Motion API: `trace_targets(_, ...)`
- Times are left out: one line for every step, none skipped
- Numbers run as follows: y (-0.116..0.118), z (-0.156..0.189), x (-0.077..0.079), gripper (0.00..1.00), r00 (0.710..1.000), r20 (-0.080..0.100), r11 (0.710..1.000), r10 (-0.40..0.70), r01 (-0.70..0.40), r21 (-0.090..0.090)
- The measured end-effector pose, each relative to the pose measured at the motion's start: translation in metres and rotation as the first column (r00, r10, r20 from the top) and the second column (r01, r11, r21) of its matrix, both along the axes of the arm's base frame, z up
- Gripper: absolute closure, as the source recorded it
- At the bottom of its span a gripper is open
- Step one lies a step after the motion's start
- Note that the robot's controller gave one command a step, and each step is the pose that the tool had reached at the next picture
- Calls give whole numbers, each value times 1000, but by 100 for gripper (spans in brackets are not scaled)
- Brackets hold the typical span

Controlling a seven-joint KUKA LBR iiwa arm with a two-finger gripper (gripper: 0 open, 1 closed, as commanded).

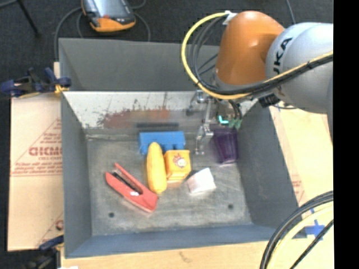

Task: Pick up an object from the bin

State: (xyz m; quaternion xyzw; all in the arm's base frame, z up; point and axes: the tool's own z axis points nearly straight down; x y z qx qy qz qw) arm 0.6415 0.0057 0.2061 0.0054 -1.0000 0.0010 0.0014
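Claw [201,143] beside translucent purple box [227,148], smooth yellow oblong [156,168] nearby

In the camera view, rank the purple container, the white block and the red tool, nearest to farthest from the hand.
1. Purple container, beside the hand, back right of the bin.
2. White block, nearer the front, right of middle.
3. Red tool, front left.

Around a yellow toy banana [156,167]: blue block [161,139] at 12 o'clock, orange box with a dial [178,166] touching at 3, white block [201,181] near at 4, red flat tool [132,187] at 8.
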Motion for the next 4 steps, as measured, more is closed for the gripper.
trace_targets(0, 5, 2, 0, 1000, 8, 1000, 0, 0, 0)
trace_targets(-3, -39, 5, 0, 999, 15, 999, 49, -49, 0)
trace_targets(-4, -96, 5, 0, 990, 3, 990, 143, -143, 0)
trace_targets(11, -111, 4, 0, 976, 24, 976, 218, -218, -6)
